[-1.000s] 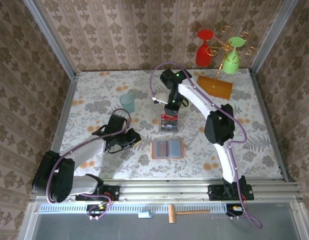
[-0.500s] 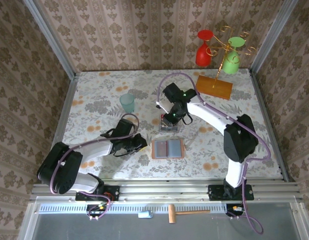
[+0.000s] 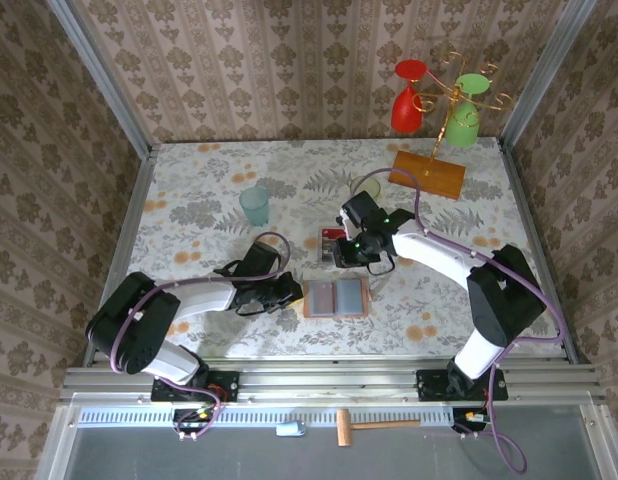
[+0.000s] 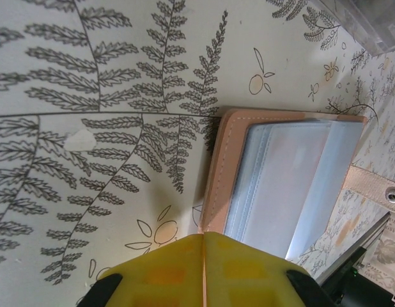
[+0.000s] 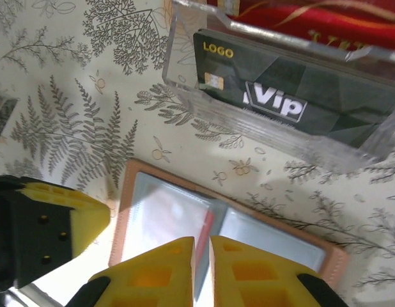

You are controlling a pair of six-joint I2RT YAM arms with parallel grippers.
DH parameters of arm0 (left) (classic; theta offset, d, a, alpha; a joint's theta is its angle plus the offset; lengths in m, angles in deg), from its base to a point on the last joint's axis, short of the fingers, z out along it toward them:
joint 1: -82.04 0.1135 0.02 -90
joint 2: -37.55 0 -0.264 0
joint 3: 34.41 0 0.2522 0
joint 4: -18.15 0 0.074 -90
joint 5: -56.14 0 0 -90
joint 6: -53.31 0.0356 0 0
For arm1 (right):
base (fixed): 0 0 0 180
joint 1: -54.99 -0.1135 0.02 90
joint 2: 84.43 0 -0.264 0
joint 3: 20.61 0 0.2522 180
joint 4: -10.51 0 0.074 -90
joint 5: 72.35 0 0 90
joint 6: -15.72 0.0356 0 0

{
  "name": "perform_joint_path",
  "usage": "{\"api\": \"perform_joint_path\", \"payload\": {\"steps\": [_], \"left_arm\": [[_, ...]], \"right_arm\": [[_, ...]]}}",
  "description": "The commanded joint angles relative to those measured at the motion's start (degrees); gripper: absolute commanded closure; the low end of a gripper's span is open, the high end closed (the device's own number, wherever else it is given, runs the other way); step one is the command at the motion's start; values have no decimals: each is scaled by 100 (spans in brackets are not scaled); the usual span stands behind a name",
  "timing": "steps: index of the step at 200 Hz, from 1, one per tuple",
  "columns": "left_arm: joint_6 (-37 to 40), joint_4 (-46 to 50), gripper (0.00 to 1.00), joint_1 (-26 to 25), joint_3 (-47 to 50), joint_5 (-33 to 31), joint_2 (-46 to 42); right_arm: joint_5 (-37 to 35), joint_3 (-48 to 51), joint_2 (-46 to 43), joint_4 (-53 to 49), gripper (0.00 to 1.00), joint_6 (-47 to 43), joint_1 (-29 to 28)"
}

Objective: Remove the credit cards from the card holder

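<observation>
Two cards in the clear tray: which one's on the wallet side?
The black card printed LOGO and Vip, on the tray's side toward the open wallet. The red card sits beyond it.

- We see three walls (image 3: pixel 289 70) papered in a brown-and-cream damask pattern set in upright stripes.
- Bare metal posts (image 3: pixel 99 75) stand in the two far corners where the walls meet.
- The bench (image 3: pixel 189 205) wears a pale cloth printed with grey ferns, leaves and small orange fruits.
- Ridged metal rails (image 3: pixel 329 375) run along its near edge, with a flat grey ledge (image 3: pixel 559 450) just below them.
- The light is soft and even, and the shadows we find are faint.
</observation>
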Motion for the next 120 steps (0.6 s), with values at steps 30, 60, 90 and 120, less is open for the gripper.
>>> {"api": "perform_joint_path", "payload": {"steps": [30, 60, 90, 120], "left_arm": [[-70, -76, 92, -62, -125, 35, 46], [-40, -95, 93, -83, -164, 78, 104], [-69, -317, 93, -96, -139, 179, 235], [-62, -322, 94, -100, -156, 214, 339]], "right_arm": [[773, 413, -64, 361, 87, 886, -102], [840, 486, 22, 437, 86, 1008, -220], [845, 471, 178, 466, 84, 1103, -330], [879, 473, 299, 454, 83, 1149, -427]]}}
